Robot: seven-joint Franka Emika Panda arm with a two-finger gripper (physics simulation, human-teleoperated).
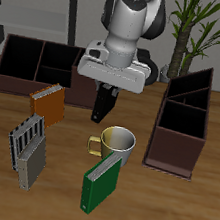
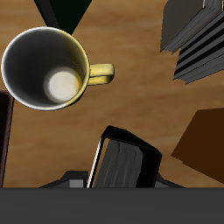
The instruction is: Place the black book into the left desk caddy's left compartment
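My gripper (image 1: 106, 91) is shut on the black book (image 1: 102, 107) and holds it upright by its top, just in front of the wide caddy and behind the mug. In the wrist view the black book (image 2: 124, 156) sits between my fingers, beside the mug (image 2: 44, 68). The right desk caddy (image 1: 182, 122) is a dark brown, long narrow box seen end-on, with open-topped sections lined up in depth. It stands apart from the book, beyond the mug, beside the plant.
A wide brown caddy (image 1: 38, 65) stands at the back. An orange book (image 1: 47, 104) and a grey striped book (image 1: 27, 145) lie in front of it. A yellow-handled mug (image 1: 119, 141) and an upright green book (image 1: 100, 181) stand nearer the front edge.
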